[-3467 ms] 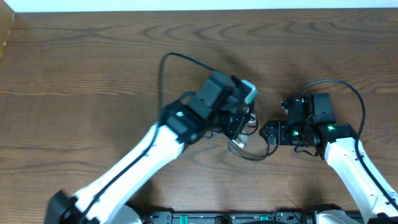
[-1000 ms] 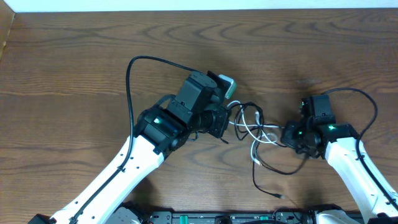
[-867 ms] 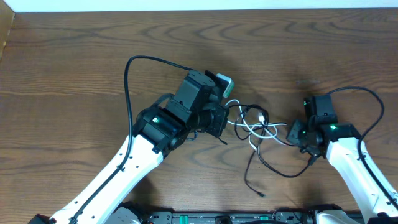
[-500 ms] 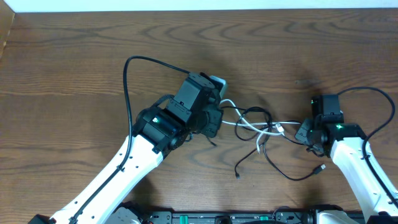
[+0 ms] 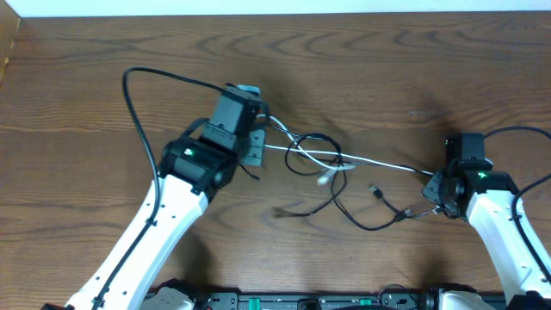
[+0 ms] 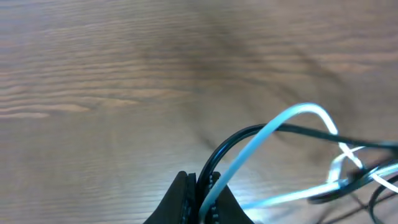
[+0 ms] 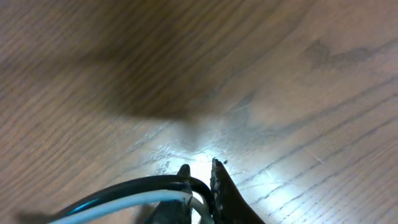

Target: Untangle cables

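Note:
The cables hang between my two grippers above the wooden table. A white cord [image 5: 387, 165] runs nearly straight from left to right. Black loops [image 5: 314, 135] are wound round its left half, and a loose black cord [image 5: 366, 226] curves across the table below. My left gripper [image 5: 255, 146] is shut on a black and a white cord, seen pinched in the left wrist view [image 6: 202, 190]. My right gripper [image 5: 433, 185] is shut on the other ends, and the right wrist view shows a black cord [image 7: 137, 183] and a white one [image 7: 124, 202] between its fingertips [image 7: 199, 171].
The left arm's thick black wire [image 5: 142, 77] arcs over the table at the left. The right arm's wire [image 5: 525, 131] loops at the far right. The table's far edge [image 5: 275, 10] meets a white strip. A loose plug end [image 5: 376, 191] lies near the middle.
The grippers have moved apart, the left one leftward and the right one rightward. The bundle has stretched out, the white cord has gone taut, and loose black ends have shifted on the table.

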